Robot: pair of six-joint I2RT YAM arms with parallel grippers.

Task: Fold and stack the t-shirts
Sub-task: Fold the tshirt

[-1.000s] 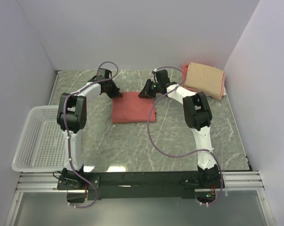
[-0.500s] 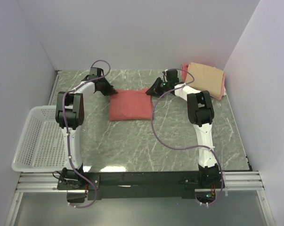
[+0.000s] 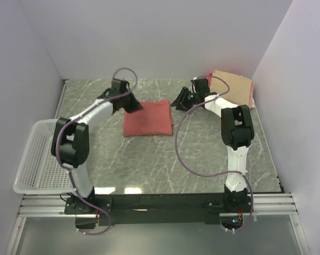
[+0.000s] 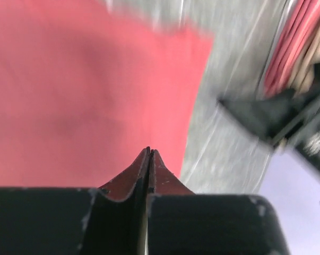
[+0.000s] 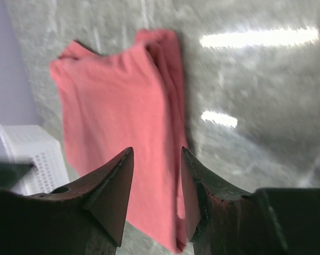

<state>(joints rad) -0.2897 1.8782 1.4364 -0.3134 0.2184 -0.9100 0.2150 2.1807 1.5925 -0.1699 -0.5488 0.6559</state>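
A folded salmon-red t-shirt lies flat at the table's far middle; it also shows in the left wrist view and the right wrist view. My left gripper is shut and empty over the shirt's far-left corner; its jaws press together with no cloth between. My right gripper is open and empty just right of the shirt's far-right corner, its tips hovering above the shirt's folded edge. A folded tan t-shirt lies on a pink one in the far right corner.
A white mesh basket hangs off the table's left edge. White walls close in the back and both sides. Purple cables loop from both arms over the grey marbled table.
Both grippers have let go of the red shirt, which now lies folded. The left gripper swung right over the shirt's corner and shut; the right gripper drew back to the right.
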